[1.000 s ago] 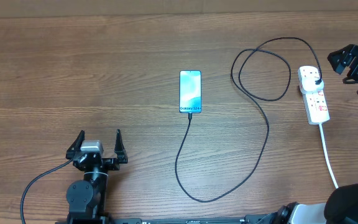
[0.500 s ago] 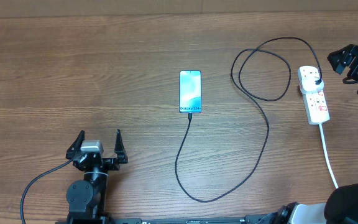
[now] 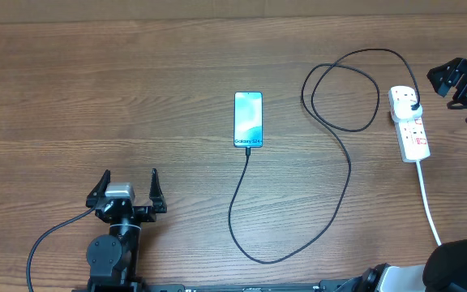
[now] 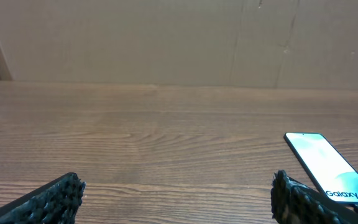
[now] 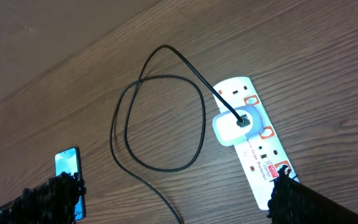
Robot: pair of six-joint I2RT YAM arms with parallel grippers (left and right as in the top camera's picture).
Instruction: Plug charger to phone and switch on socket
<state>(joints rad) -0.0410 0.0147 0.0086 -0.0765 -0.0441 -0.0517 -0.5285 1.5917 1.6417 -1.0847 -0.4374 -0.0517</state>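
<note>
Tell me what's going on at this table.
Nothing is being handled right now. The left gripper and right gripper are both open and empty. The right one hangs above the socket, and the left sits well short of the phone. The charger runs from the phone's bottom edge in loops across the table to a white adapter seated in the socket. Whether the switch is on cannot be told.

The light is soft and even, and the wooden table (image 3: pixel 136 81) looks warm brown. Shadows are faint and short. The phone (image 4: pixel 325 165) screen is washed out, almost white, in the left wrist view. There the fingers (image 4: pixel 55 198) at the bottom edge are dark and slightly blurred.
</note>
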